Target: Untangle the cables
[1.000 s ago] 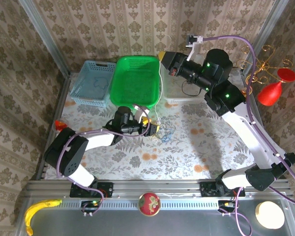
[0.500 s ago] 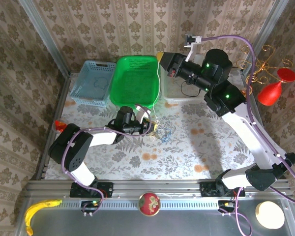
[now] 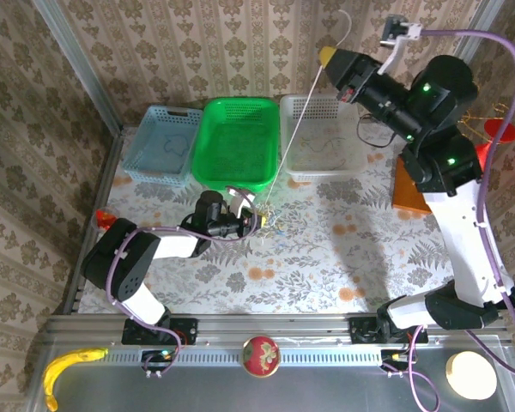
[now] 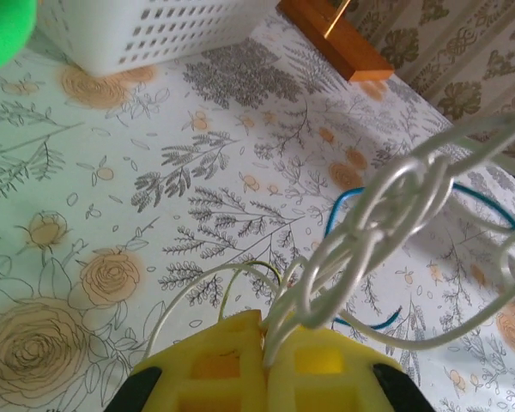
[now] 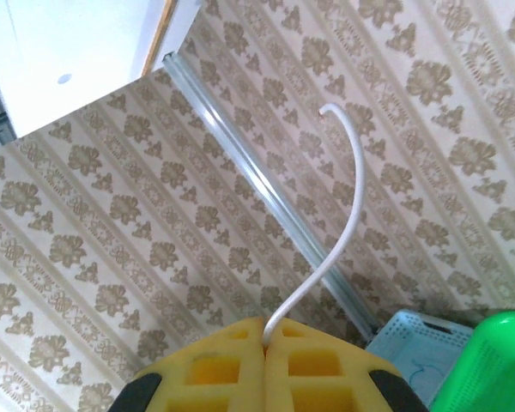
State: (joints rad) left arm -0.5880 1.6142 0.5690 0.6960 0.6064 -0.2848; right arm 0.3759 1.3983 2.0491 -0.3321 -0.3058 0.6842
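Note:
The cables lie in a small tangle [image 3: 273,220] on the flowered tablecloth at mid-table. In the left wrist view a knot of whitish cables [image 4: 393,206] sits just past the fingertips, with a blue cable [image 4: 342,202] and a yellowish one [image 4: 240,273] beside it. My left gripper [image 3: 259,221] [image 4: 268,333] is low over the table and shut on the whitish strands of that tangle. My right gripper [image 3: 327,57] [image 5: 265,330] is raised high at the back, shut on a white cable [image 3: 293,129] [image 5: 349,206]. That cable runs taut down to the tangle, and its free end curls above the fingers.
Three baskets line the back: blue [image 3: 161,144], green [image 3: 237,142] and white [image 3: 322,137] [image 4: 146,30]. An orange wooden block [image 3: 409,189] [image 4: 335,39] sits to the right of the white basket. A small red object [image 3: 106,218] lies at the table's left edge.
My left gripper has shut on the tangle. My right arm has swung up and to the right with the white cable, pulling it taut out of the tangle.

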